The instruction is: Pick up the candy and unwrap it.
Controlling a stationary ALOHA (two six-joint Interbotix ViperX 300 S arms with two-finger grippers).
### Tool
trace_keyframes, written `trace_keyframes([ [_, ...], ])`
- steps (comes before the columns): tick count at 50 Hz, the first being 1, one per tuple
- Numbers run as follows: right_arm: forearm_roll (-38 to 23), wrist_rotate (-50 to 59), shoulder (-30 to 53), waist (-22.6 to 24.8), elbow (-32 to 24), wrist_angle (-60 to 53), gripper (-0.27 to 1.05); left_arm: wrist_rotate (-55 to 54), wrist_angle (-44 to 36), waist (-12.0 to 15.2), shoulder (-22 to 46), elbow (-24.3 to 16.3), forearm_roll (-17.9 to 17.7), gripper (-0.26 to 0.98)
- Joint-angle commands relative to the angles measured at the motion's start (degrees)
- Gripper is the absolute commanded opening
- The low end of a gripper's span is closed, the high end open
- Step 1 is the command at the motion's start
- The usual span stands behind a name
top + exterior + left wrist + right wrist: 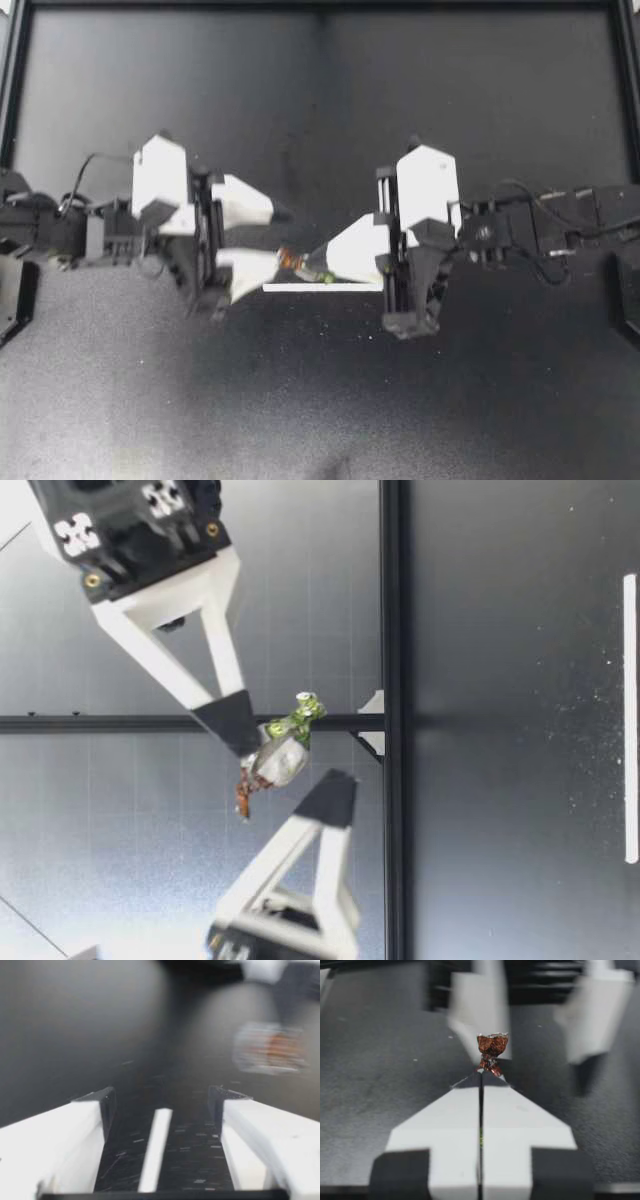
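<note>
My right gripper (304, 268) is shut on the candy (291, 262) and holds it above the table. The candy's brown twisted end points toward my left gripper (283, 238); a green end (326, 279) trails beside the right fingers. My left gripper stands open, its near fingertip close to the candy without holding it. In the low view the candy (281, 760) hangs at the tip of my right gripper (240, 732), with a left finger (331, 792) just beside it. The right wrist view shows the brown end (491, 1049) sticking out past the shut fingertips (470, 1082). The candy (270, 1047) is blurred ahead of my left gripper (164, 1097).
A white strip (322, 287) lies on the dark table (320, 400) under the grippers. A black frame (320, 5) borders the table's far edge and sides.
</note>
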Motion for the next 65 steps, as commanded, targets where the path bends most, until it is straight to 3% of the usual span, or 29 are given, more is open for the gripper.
trace_keyframes([
  [1,0.1,0.1,-0.4,-0.9,-0.7,-0.2,-0.2,-0.2,-0.3,-1.2,-2.4,-1.3,1.6,0.66],
  [20,0.1,1.6,0.4,0.8,-1.6,-0.5,-0.2,0.0,-0.3,-0.1,-0.8,-3.7,1.2,0.66],
  [32,0.1,2.2,-1.6,3.1,-1.9,-0.5,-0.2,0.0,-0.1,3.5,2.1,-3.0,-0.3,0.66],
  [42,0.1,1.8,-3.1,0.6,-0.1,-0.2,-0.2,-0.5,1.6,3.2,1.3,-2.5,0.0,0.65],
  [49,0.1,1.8,-2.6,-1.7,1.0,-0.4,-0.2,0.1,2.0,1.1,-0.4,-2.2,1.3,0.65],
  [65,0.1,2.4,-0.3,-1.0,0.2,-0.7,-0.2,0.1,1.6,0.8,-1.9,-4.0,1.3,0.65],
])
